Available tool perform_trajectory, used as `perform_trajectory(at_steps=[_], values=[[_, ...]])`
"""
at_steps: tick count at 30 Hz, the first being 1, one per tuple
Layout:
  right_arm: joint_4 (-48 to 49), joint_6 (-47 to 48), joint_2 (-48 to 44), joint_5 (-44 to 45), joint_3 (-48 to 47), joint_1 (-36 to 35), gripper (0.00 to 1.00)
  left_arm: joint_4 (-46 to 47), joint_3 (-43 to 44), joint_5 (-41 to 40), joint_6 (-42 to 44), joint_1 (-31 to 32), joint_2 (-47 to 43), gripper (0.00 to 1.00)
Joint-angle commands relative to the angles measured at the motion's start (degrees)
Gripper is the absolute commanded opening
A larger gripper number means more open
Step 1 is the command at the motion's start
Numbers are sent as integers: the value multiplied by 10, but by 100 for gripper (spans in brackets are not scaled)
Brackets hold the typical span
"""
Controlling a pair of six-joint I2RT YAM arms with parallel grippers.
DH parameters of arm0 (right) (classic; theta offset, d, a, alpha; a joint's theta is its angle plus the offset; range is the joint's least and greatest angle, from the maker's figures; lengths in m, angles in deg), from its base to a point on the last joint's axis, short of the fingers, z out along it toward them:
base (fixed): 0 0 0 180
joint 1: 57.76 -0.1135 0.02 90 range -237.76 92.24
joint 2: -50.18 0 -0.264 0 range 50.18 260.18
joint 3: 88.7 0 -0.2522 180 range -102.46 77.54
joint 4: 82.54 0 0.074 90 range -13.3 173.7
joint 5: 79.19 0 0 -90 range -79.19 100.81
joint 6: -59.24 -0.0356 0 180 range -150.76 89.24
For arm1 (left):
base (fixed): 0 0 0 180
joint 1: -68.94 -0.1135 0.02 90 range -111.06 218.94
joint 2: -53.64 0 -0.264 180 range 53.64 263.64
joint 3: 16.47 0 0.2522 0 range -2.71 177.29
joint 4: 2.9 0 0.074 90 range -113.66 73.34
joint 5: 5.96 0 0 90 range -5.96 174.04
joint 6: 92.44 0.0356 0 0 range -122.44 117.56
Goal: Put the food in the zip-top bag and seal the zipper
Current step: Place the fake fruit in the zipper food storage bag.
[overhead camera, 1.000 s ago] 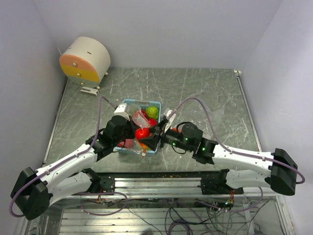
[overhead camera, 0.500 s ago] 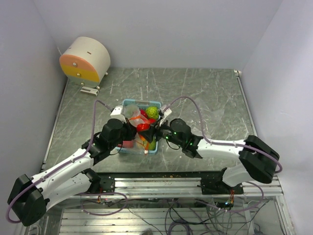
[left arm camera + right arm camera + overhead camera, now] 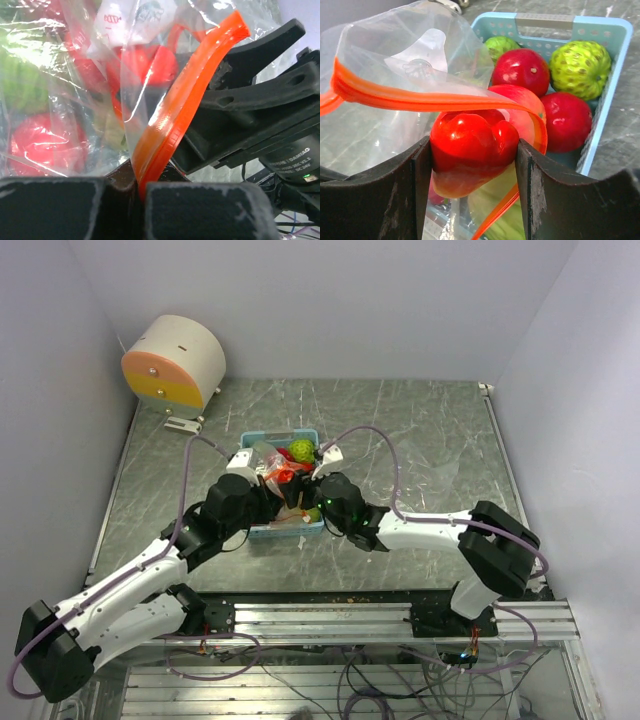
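My right gripper [image 3: 472,165] grips a glossy red toy fruit [image 3: 470,142] and holds it at the open mouth of the clear zip-top bag [image 3: 395,80]. The red-orange zipper strip [image 3: 435,102] curves over and round the fruit. My left gripper [image 3: 140,195] is shut on the zipper strip [image 3: 175,125] and holds the bag up; red and green fruits [image 3: 45,140] show through the plastic. Red fruits [image 3: 522,70] and a green one [image 3: 580,62] lie in the light blue basket [image 3: 615,35]. In the top view both grippers [image 3: 290,495] meet over the basket [image 3: 250,440].
A round cream and orange drum [image 3: 175,362] stands at the table's back left corner. Purple cables [image 3: 375,435] arch over both arms. White walls close in the grey marbled table [image 3: 430,440] at back and sides.
The right gripper has moved away from the near edge, taking the bag and red fruit with it. The basket has slid toward the back of the table.
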Motion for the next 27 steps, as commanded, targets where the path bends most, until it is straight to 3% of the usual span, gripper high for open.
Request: perform_trajectory(at_steps=[1,4,5,6,15,19,22,27], values=[[-79,23,11,76,-14,-19,56,-17,40,20,5,3,11,7],[-92,39,-14,73,-12,-34,89,-35,52,-8,12,4,37,7],[-96,42,-34,68,-9,-36,97,-42,56,-18,14,3,46,7],[-100,43,-50,59,-4,-37,100,-47,59,-27,16,3,52,7],[-113,82,-217,-80,36,-36,100,-50,70,-66,18,3,78,7],[-151,65,-263,-34,43,-34,100,-67,100,-66,22,4,82,7],[-215,26,-265,5,35,-6,94,-78,119,-62,24,3,72,7],[-174,-35,-254,-123,81,96,79,-94,131,-57,24,3,54,7]])
